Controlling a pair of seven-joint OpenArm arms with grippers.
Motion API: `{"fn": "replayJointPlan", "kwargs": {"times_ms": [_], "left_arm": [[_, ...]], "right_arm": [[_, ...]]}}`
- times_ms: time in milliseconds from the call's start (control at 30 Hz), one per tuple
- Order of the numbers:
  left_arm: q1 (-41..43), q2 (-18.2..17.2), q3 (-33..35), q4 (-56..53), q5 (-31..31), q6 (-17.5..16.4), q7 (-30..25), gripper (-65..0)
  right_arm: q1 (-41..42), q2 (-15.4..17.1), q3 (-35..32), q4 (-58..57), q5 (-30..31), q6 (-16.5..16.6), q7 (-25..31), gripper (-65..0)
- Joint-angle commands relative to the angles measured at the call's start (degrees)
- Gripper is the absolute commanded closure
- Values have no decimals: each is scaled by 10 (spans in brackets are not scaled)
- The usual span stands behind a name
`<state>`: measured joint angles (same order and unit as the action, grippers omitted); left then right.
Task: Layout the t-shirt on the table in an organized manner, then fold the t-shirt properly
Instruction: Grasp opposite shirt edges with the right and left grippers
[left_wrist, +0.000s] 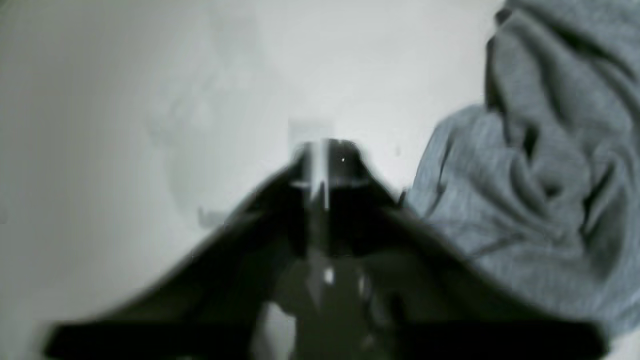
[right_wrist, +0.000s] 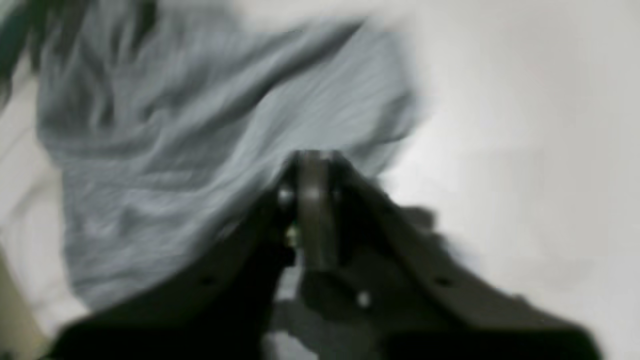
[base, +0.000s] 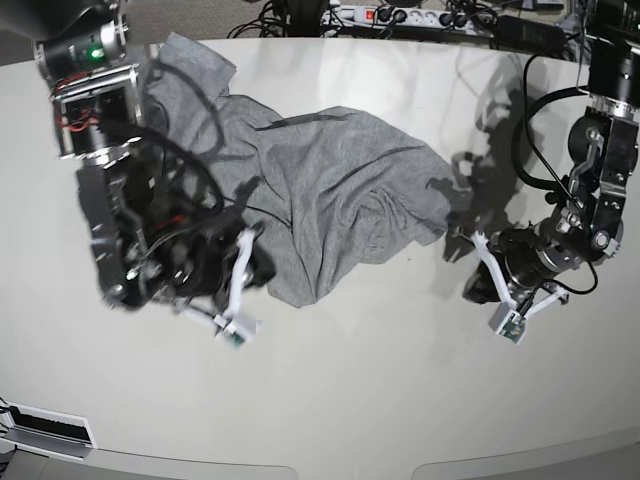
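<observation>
shirt (base: 300, 190) lay crumpled on table (base: 340, 400), upper centre-left of base frame | right gripper (base: 243, 283) at its lower-left edge | left gripper (base: 478, 268) right of it, just apart | cables (base: 420, 15) behind table, top edge

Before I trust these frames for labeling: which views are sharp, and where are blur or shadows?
Base view: sharp, with dark arm shadows on the table beside the t-shirt. Left wrist view: shirt folds readable, black fingers soft. Right wrist view: smeared throughout.
</observation>
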<state>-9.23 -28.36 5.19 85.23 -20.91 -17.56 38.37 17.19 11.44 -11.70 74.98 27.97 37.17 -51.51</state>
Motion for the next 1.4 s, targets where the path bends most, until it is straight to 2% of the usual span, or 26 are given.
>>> {"fn": "replayJointPlan", "kwargs": {"times_ms": [0,33,100,167,233,333,433,567,633,667,767,900,1067,1167,1367], "left_arm": [[-9,-5,-4,2,-10,-1,5,-249],[-9,-5,-4,-5,-19,2,24,-314],[-9,-5,-4,-24,-34,3,54,-327],[-8,-5,-4,-55,-47,2,57,-327],[-8,-5,-4,-94,-57,-15,43,-327],[-10,-1,-4,-144,-69,-51,22,-327],[-9,1,-4,-174,-96,-86,28,-327],[-9,1,-4,-205,-103,-99,28,-327],[-9,1,-4,-221,-103,-99,10,-327],[-10,2,-4,-229,-103,-99,-1,-322],[-11,7,-4,-247,-108,-98,-10,-209],[-11,19,-4,-257,-109,-81,-4,0],[-14,23,-4,-252,-122,-68,-1,0],[-25,15,-5,-241,-140,-57,25,0],[-28,-3,-35,-202,-148,-57,28,0]], "right_arm": [[18,12,10,21,7,3,9,-182],[23,20,19,32,7,2,8,-231],[35,33,43,50,7,2,1,-286],[44,43,78,69,8,-10,-12,-288],[45,52,122,89,37,-16,-26,-287],[45,64,193,104,108,10,-68,-287],[45,78,260,106,182,28,-120,-287],[45,107,340,106,298,28,-205,-287],[43,120,382,106,360,28,-271,-287],[37,126,401,106,398,28,-285,-287],[1,140,444,106,497,28,-285,-287],[-63,141,464,106,529,28,-285,-287],[-159,133,462,106,532,28,-285,-287],[-206,132,463,106,537,28,-285,-287],[-289,131,470,106,570,28,-285,-287]]}}
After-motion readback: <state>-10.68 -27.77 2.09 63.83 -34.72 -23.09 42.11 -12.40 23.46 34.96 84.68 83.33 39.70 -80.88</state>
